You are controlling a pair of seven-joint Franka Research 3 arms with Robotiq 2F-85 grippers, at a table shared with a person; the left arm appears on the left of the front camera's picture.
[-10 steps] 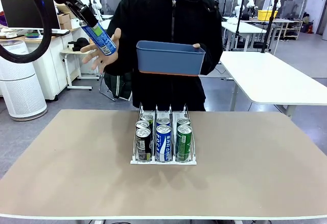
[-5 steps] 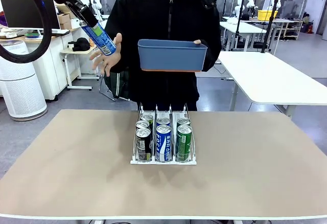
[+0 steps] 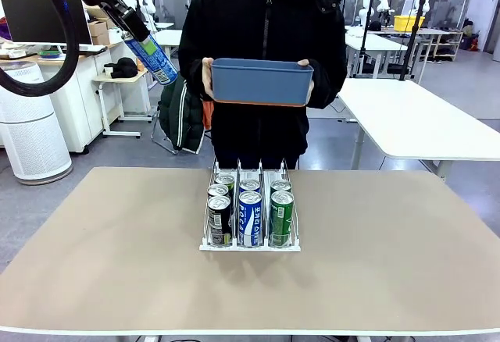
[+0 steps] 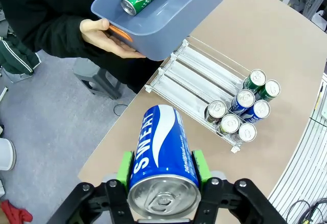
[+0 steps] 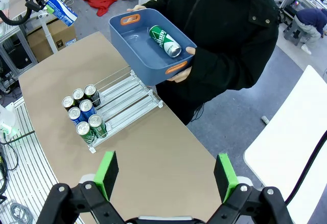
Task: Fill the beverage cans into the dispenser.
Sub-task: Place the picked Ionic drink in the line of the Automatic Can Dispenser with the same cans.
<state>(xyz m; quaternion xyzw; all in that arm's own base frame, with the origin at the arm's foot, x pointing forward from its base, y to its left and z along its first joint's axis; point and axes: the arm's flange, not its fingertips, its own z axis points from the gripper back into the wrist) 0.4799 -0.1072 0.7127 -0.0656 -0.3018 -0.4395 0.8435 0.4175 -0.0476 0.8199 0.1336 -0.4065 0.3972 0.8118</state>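
The left pincer (image 4: 162, 169) is clamped on an upright-tilted blue-and-white can (image 4: 161, 142), raised high over the floor beyond the far left corner of the bench (image 3: 117, 264). The right pincer (image 5: 167, 175) hangs high above the bench with its green pads wide apart and nothing between them. The dispenser (image 3: 250, 246) sits mid-bench, holding seven cans (image 3: 250, 217) crowded at its near end: three in the left lane, two in the middle, two in the right. At the far side a person (image 3: 266, 22) holds a blue tub (image 3: 260, 83) in both hands (image 4: 102, 35); one green can (image 5: 164, 41) lies on its side inside it.
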